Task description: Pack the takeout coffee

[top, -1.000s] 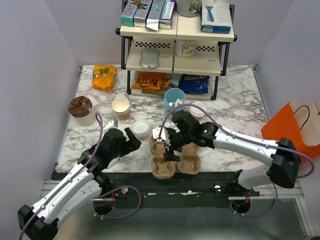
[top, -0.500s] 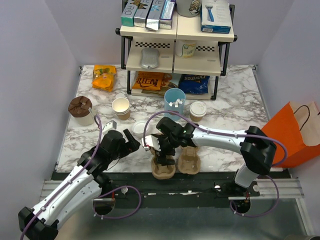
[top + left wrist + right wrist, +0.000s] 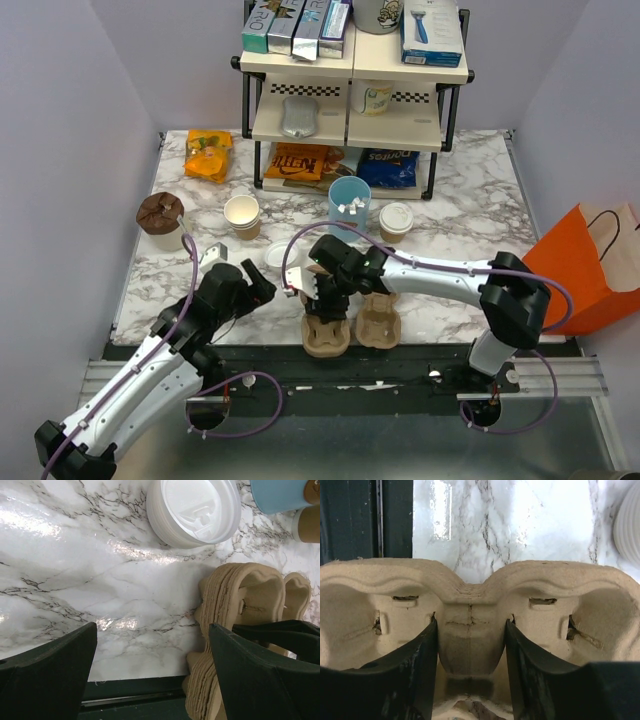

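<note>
The central ridge of the pulp cup carrier (image 3: 470, 592) is clasped between the right gripper's (image 3: 470, 630) jaws at the near table edge. The left gripper (image 3: 152, 630) is held wide open just left of it. The takeout coffee (image 3: 396, 220) is set farther back, right of the blue cup (image 3: 349, 200).

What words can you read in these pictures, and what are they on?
"Doritos": on the blue chip bag under the rack; small, but it seems to read so.
Orange chip bag: brand too blurred to read.
Boxes on the top shelf: print too small to read.
Wrist views: no words.
</note>
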Controlling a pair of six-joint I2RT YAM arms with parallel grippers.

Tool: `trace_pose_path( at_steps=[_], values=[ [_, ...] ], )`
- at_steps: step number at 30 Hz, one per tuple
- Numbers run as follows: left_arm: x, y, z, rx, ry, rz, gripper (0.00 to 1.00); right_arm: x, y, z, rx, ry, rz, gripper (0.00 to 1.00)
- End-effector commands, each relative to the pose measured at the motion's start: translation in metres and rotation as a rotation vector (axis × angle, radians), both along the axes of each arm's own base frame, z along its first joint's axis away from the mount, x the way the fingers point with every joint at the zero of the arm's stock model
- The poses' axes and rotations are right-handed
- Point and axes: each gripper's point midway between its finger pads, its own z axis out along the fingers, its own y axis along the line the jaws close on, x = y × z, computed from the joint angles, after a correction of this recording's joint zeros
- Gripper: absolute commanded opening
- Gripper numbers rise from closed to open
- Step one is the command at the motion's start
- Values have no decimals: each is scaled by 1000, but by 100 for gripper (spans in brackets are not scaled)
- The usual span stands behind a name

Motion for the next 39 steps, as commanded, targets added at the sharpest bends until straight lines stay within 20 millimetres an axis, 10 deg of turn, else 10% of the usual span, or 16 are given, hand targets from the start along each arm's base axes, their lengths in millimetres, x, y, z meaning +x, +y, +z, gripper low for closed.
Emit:
trace_pose_path(
  at_steps=[1,11,16,24,30,39],
  values=[
    [3,7,7,-2,-25,44,99,2,7,34,78,-21,-62,47],
    [0,14,20,-54,-88,84,99,30,-6,135,297,-75,-487,39],
    [1,17,23,-65,-122,92,99,76,-64,167,335,-147,-859,38],
    [3,8,14,-43,-85,42,99,172,-242,170,408,-196,-1541,35],
    [6,0,13,-29,-81,-6,99,204,-343,157,406,-234,-1883,34],
    [8,-6,11,-27,-64,-24,99,259,-385,122,358,-187,-2043,35]
  ],
)
